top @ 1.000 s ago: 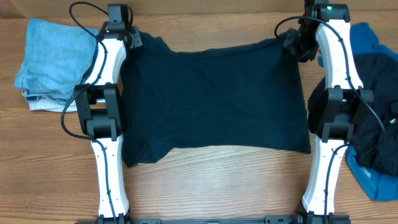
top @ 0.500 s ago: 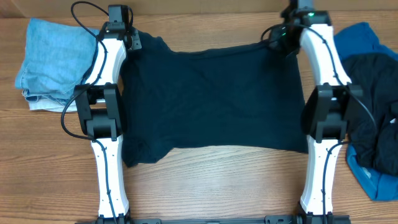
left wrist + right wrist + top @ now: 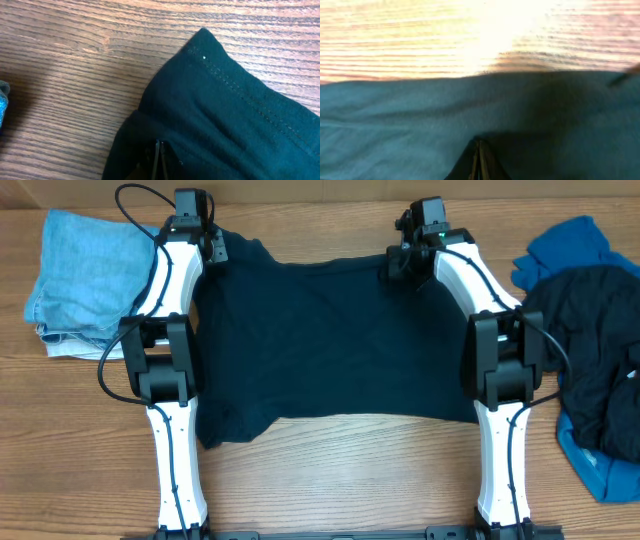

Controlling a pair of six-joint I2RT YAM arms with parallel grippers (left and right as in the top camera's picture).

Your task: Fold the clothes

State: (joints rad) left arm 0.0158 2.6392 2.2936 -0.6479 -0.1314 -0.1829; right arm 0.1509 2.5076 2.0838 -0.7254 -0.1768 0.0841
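Shirt [image 3: 330, 340] sprawls left to right, its bulk nearward of both claws: left gripper [image 3: 157, 152] and right gripper [image 3: 479, 157] clamp its far edge (right one further inboard).

Even overhead light, right wrist overexposed, blurred

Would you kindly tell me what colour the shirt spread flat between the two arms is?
The shirt is dark navy, clearest in the overhead view.

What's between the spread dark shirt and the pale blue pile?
Overhead view: only the left arm, over bare table, separates the spread dark shirt from the pale blue pile.
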